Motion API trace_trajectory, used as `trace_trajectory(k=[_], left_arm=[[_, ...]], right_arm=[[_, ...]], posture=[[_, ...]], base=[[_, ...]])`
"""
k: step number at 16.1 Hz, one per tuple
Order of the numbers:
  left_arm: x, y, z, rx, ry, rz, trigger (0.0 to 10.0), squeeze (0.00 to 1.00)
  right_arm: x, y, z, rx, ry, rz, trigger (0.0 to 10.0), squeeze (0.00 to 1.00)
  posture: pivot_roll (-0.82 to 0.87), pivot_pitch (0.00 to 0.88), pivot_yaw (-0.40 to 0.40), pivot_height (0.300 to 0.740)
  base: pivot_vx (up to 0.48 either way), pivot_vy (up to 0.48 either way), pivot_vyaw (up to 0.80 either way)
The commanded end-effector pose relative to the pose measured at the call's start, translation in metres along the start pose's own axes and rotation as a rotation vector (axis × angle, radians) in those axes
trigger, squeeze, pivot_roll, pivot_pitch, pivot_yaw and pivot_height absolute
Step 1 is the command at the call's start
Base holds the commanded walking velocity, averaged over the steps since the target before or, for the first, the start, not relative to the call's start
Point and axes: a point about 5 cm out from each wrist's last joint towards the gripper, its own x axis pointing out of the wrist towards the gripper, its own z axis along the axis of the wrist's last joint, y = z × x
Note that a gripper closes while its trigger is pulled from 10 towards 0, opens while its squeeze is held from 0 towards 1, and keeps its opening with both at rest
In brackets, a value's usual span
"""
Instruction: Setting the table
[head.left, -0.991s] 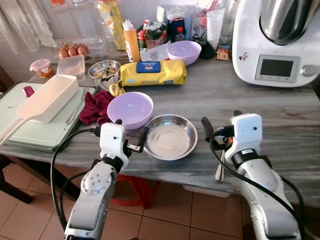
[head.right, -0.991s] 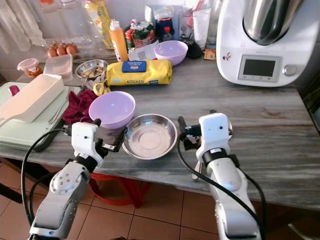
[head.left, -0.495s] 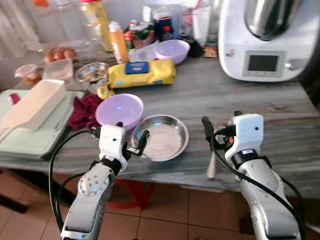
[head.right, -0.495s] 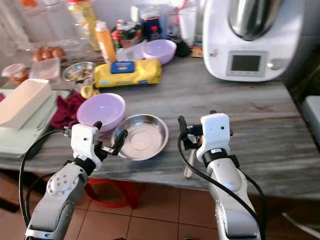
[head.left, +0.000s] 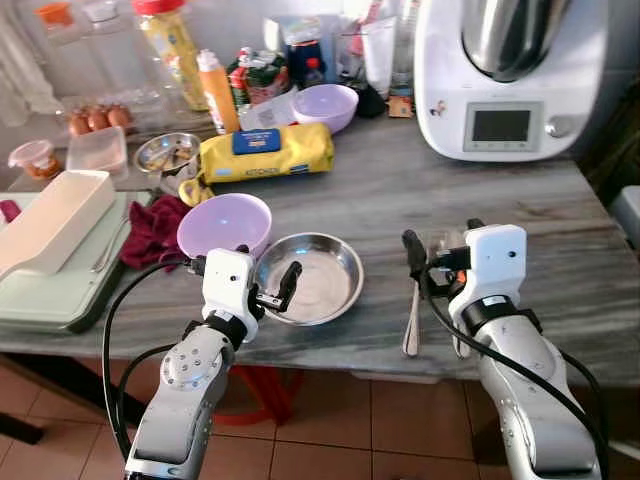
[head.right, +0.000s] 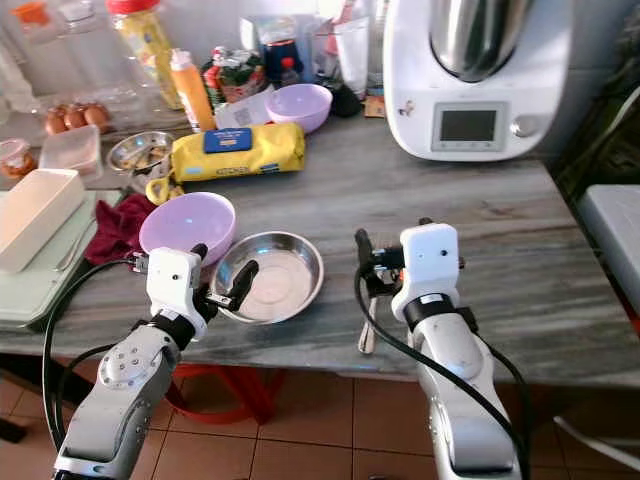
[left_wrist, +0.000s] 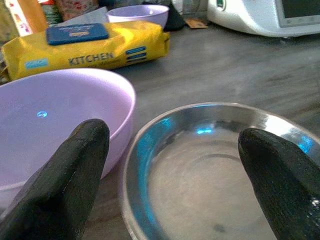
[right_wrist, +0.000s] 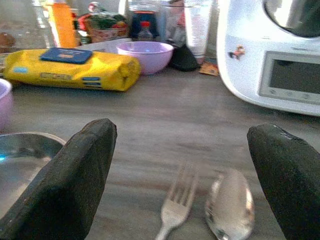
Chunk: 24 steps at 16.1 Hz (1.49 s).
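Grey marble-look counter (head.left: 560, 230) — terracotta floor tiles (head.left: 330, 430) beneath, daylight.

Grey wood-grain table (head.left: 560, 230). Near front edge: steel bowl (head.left: 307, 291), lilac bowl (head.left: 223, 224) touching its left rim. Fork (head.left: 412, 325) and spoon (right_wrist: 230, 205) side by side right of steel bowl. Dark red cloth (head.left: 150, 228) left of lilac bowl, beside pale green tray (head.left: 50, 305) at left end. Yellow wipes pack (head.left: 265, 152) mid-table; second lilac bowl (head.left: 326, 106) behind it. White kitchen machine (head.left: 505, 80) at right rear. Bottles, jars, small steel dish (head.left: 165, 153), eggs (head.left: 96, 119) along back.
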Motion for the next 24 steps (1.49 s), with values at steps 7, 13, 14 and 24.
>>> trace_trajectory(k=[7, 13, 14, 24], left_arm=[[-0.0013, 0.001, 0.0011, 0.015, 0.016, 0.006, 10.0, 0.0], [-0.0007, 0.0014, 0.001, 0.017, 0.022, 0.005, 10.0, 0.0], [-0.0009, 0.0011, 0.0005, 0.018, 0.024, 0.003, 10.0, 0.0], [-0.0002, 0.001, 0.0001, 0.03, 0.023, -0.005, 10.0, 0.0]], right_arm=[[-0.0006, 0.0008, -0.0006, 0.018, -0.001, 0.0, 10.0, 0.0], [0.0, 0.0006, -0.0022, 0.021, 0.005, -0.001, 10.0, 0.0], [0.0003, 0.0003, -0.0023, 0.021, 0.005, -0.002, 10.0, 0.0], [0.0034, -0.0019, -0.0044, 0.021, 0.011, -0.009, 10.0, 0.0]], posture=[[-0.12, 0.083, 0.123, 0.74], [-0.12, 0.082, 0.123, 0.74], [-0.12, 0.081, 0.12, 0.74], [-0.11, 0.077, 0.123, 0.74]], base=[[-0.237, 0.0, 0.0], [-0.367, 0.0, 0.0], [-0.371, 0.0, 0.0], [-0.359, 0.0, 0.0]])
